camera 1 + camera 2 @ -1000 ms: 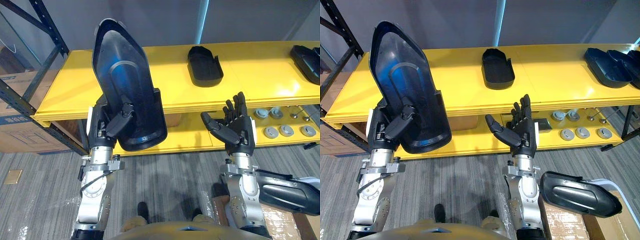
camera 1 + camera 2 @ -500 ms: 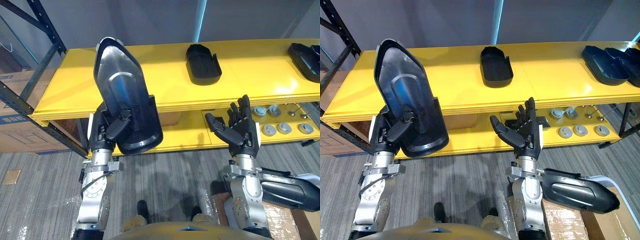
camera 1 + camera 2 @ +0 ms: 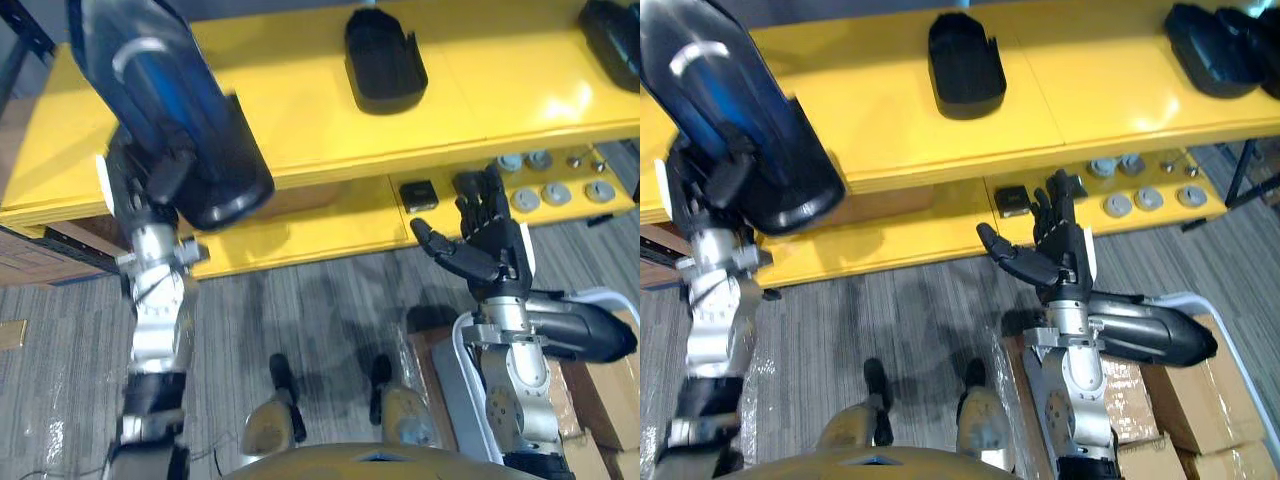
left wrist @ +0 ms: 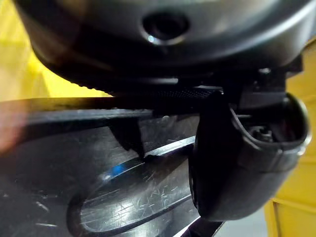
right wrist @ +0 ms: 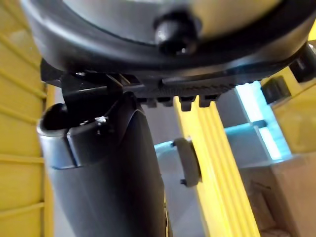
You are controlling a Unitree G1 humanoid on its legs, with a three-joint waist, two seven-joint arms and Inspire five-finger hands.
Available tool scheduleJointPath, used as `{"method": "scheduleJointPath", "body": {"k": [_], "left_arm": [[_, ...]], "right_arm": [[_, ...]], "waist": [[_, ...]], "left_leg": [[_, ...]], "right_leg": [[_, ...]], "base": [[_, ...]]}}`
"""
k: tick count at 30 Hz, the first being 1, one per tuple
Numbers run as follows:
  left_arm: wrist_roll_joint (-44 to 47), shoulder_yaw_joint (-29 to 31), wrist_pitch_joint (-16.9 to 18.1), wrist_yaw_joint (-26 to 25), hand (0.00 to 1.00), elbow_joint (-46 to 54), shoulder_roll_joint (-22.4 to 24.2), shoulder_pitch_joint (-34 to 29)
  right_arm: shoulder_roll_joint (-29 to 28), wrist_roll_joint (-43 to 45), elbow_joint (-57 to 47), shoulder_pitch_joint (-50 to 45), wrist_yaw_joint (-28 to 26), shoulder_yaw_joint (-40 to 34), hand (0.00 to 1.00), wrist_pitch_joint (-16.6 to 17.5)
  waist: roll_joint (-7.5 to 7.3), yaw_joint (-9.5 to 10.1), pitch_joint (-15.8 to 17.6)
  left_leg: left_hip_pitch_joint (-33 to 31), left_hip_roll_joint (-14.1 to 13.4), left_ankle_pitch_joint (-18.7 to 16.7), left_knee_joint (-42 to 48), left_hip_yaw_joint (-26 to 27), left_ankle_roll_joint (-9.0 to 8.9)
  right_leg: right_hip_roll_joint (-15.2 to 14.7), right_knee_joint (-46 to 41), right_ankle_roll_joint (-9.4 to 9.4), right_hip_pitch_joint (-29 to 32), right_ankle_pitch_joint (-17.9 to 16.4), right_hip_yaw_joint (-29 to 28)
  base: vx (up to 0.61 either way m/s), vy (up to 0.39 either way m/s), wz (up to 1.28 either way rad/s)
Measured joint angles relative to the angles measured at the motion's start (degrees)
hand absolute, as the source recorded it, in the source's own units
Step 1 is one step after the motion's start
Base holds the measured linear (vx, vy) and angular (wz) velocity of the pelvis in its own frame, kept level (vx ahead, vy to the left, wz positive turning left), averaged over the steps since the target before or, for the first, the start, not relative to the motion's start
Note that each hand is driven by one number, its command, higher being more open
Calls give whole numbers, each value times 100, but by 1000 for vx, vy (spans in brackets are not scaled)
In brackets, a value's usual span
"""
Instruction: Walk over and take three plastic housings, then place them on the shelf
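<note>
No lettering, number, label or sign can be read on the plastic housing (image 3: 170,110), the yellow shelf (image 3: 500,80) or the cardboard boxes (image 3: 1200,410)

Five black plastic housings (image 3: 965,55) show in all, two of them overlapping at the far right. There are five round grey discs (image 3: 1148,197) and two small black boxes (image 3: 1012,200).

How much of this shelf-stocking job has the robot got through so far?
At least one black housing already lies on the yellow shelf. The left hand grips a large housing, held up before the shelf and not yet set down. The right hand is open and empty; a long housing lies on boxes beside it.
</note>
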State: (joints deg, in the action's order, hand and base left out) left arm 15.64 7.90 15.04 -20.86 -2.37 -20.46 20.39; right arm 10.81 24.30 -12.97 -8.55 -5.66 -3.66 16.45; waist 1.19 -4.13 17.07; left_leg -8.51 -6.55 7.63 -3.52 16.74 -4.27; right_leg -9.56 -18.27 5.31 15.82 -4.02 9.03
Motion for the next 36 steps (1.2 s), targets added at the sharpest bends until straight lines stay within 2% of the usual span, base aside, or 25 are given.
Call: {"method": "scheduleJointPath", "body": {"k": [2, 4, 8, 11, 13, 16, 20, 23, 24, 28, 31, 36], "left_arm": [[68, 12, 2, -155, 0, -199, -193, 433], [262, -18, 0, -184, 0, -360, -273, 606], [658, -34, -76, -176, 0, -905, -359, 1213], [913, -62, -282, -311, 0, -1529, -564, 1885], [1109, -66, -302, -465, 0, -1737, -666, 2207], [1314, -85, -430, -676, 0, -2141, -822, 2802], [1590, -143, -667, -910, 0, -2393, -1028, 3212], [1822, -166, -924, -865, 0, -2602, -1163, 3414], [1955, -240, -961, -788, 100, -2655, -1219, 3419], [2050, -273, -1183, -361, 100, -2742, -1295, 3434], [1951, -573, -1378, -74, 100, -2897, -1499, 3432], [1706, -748, -1477, 152, 100, -3038, -1652, 3570]], "right_arm": [[110, 182, -347, 31, -8, 92, 100, -70], [200, 243, -533, 0, -40, 224, 100, -90], [323, 306, -830, -235, -328, 539, 100, -90], [414, 315, -830, -117, -468, 795, 100, -93], [447, 315, -830, -56, -539, 929, 100, -98], [450, 314, -834, 58, -554, 1139, 100, -170], [446, 310, -1068, 74, -546, 1404, 100, -246], [445, 310, -1077, 119, -524, 1474, 100, -246], [444, 310, -1078, 118, -497, 1500, 100, -246], [444, 310, -1078, 106, -434, 1554, 100, -246], [445, 311, -1078, 101, -391, 1562, 100, -251], [447, 315, -1086, 153, -374, 1570, 100, -278]], "waist": [[-24, -82, 221], [-30, -132, 341], [-26, -217, 468], [-38, -225, 684], [-39, -231, 710], [-51, -257, 859], [-61, -242, 924], [-61, -258, 953], [-60, -254, 953], [-62, -236, 955], [-62, -233, 955], [-61, -229, 955]], "left_leg": [[-253, -19, -178, 389, 45, -10], [-345, -99, -346, 717, 145, -25], [-629, -213, -803, 1374, 287, -29], [-754, -243, -1005, 1738, 414, -10], [-974, -289, -1141, 2004, 491, 6], [-1194, -360, -1237, 2399, 529, 47], [-1442, -413, -1363, 2782, 666, 95], [-1500, -440, -1400, 2928, 710, 129], [-1499, -435, -1414, 2941, 718, 136], [-1513, -436, -1445, 2950, 718, 135], [-1526, -449, -1452, 2989, 715, 150], [-1555, -480, -1468, 3065, 743, 174]], "right_leg": [[-69, -325, -13, 259, -101, -95], [-120, -508, -22, 345, -172, -213], [-134, -780, 3, 536, -311, -435], [-164, -959, 32, 647, -403, -622], [-192, -1088, 43, 831, -443, -673], [-196, -1219, 79, 929, -494, -802], [-236, -1404, 138, 1121, -611, -927], [-234, -1452, 165, 1126, -637, -936], [-236, -1459, 173, 1126, -644, -947], [-237, -1455, 177, 1126, -645, -949], [-231, -1457, 185, 1127, -640, -951], [-214, -1464, 205, 1162, -627, -989]], "base": [[-16, -43, -11], [35, -18, -23], [48, 3, -12], [20, 27, -8], [-2, 18, -4], [9, 25, 6], [12, 41, 8], [6, 11, 7], [0, 0, 0], [0, 0, 0], [0, 0, 0], [6, -2, -3]]}}
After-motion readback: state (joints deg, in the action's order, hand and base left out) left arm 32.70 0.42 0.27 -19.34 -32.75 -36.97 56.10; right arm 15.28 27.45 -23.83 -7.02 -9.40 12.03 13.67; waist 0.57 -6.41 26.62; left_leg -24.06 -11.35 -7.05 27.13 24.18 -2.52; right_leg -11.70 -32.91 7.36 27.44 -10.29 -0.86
